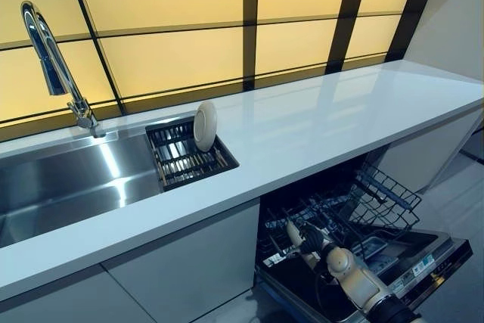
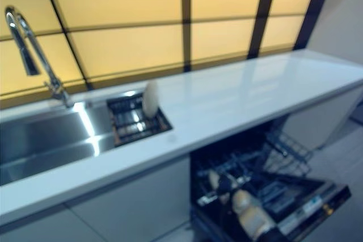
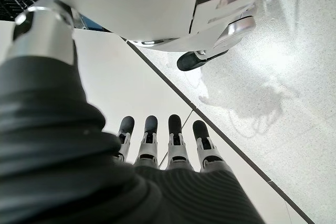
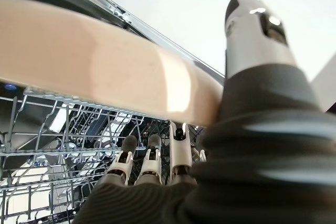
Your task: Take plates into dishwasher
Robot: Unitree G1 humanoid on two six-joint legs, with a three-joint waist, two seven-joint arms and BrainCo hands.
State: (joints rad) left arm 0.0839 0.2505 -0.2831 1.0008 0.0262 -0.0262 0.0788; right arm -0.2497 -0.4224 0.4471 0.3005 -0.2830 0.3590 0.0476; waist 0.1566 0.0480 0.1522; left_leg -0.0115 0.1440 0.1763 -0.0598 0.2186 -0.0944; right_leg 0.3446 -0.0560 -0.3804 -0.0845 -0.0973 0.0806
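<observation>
A cream plate [image 1: 205, 125] stands upright in the black dish rack [image 1: 181, 164] set in the sink's right end. Below the counter the dishwasher [image 1: 423, 262] is open, its wire rack [image 1: 378, 194] pulled out. My right hand [image 1: 311, 238] is down in that rack. In the right wrist view the right hand [image 4: 152, 169] is open at the rim of a second cream plate [image 4: 105, 72], just above the rack wires. My left hand [image 3: 173, 145] shows only in its wrist view, fingers straight, empty, hanging beside a white cabinet front above the floor.
A long white counter [image 1: 325, 119] runs to the right. A steel sink [image 1: 68, 187] with a tall chrome faucet [image 1: 53, 66] is at the left. White cabinet fronts [image 1: 181, 270] stand left of the dishwasher. A yellow panelled wall is behind.
</observation>
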